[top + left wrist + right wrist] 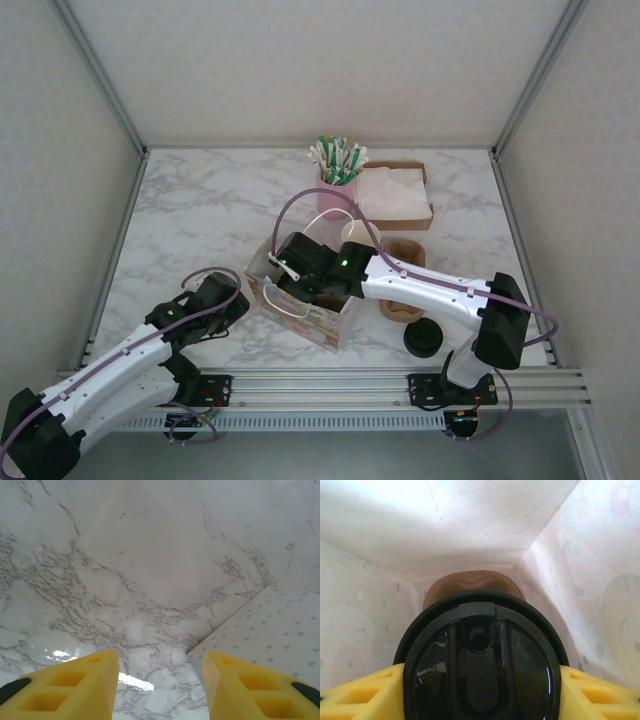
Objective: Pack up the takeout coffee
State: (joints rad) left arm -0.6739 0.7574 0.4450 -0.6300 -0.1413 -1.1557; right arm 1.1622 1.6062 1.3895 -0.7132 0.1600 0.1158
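Observation:
The takeout coffee [480, 670] shows its round black lid from above, down inside a white patterned paper bag [305, 318]. My right gripper [480, 692] is shut on it, a yellow finger [357, 695] pressing each side under the lid. From above, the right gripper [303, 268] reaches into the bag's open top. A brown rounded shape [470, 582] lies deeper in the bag, beyond the lid. My left gripper [161, 680] hovers open over bare marble, left of the bag's wall [272, 630], holding nothing. It sits beside the bag [232, 300].
A pink cup of green-tipped sticks [337, 185] and a cardboard box of napkins [398, 195] stand at the back. A brown carrier [405, 258] is right of the bag, and a loose black lid [424, 340] lies near the right arm's base.

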